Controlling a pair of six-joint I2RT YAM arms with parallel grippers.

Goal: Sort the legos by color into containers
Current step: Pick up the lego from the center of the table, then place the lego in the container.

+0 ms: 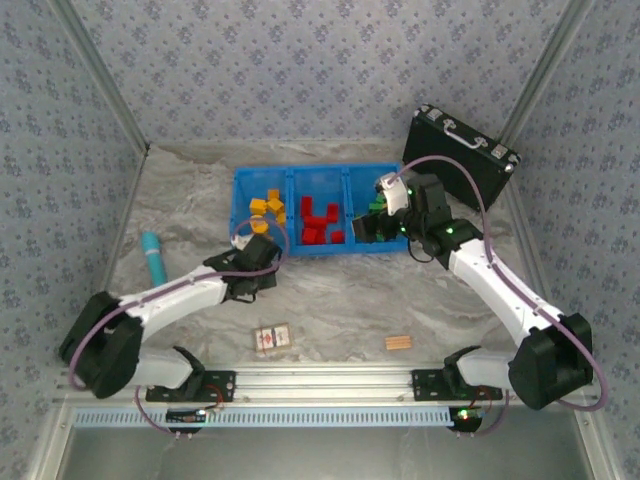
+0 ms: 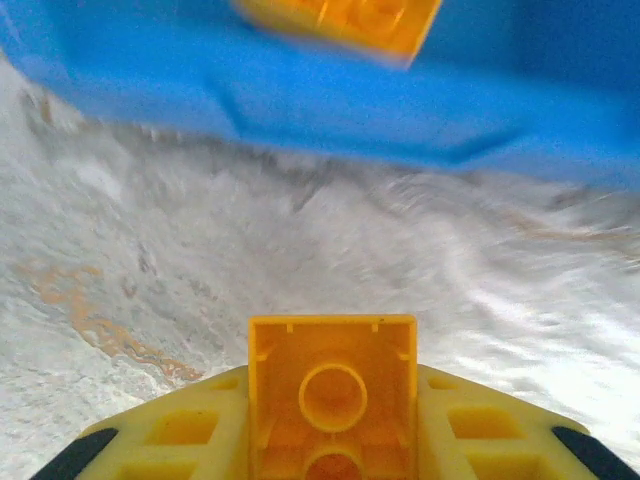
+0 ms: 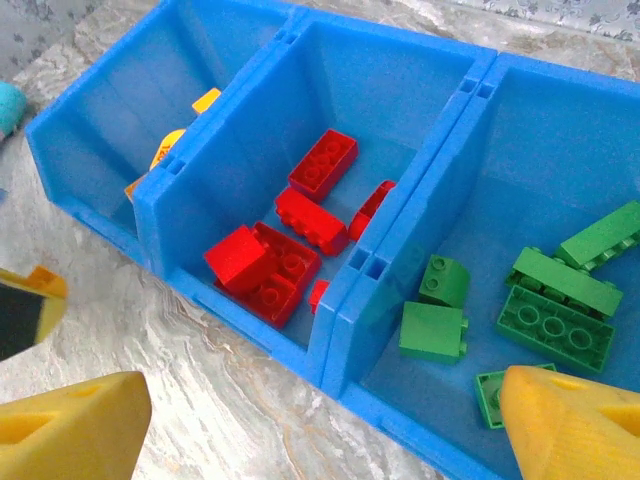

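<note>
Clenched on an orange-yellow lego [image 2: 332, 385], the left fingers [image 2: 170, 435] hold it over the marbled counter [image 2: 300, 240], just short of the blue tray [image 2: 300, 100], where another orange-yellow brick [image 2: 345, 20] shows past the near wall. Farther right, the right fingers [image 3: 575, 425] stand released and empty above the near edge of the right-hand compartment [image 3: 560, 150], with green legos [image 3: 555, 325] lying below them. Red legos [image 3: 270, 265] sit in the middle compartment [image 3: 400, 90], and orange-yellow ones [image 3: 170, 150] in the left compartment [image 3: 130, 100].
</note>
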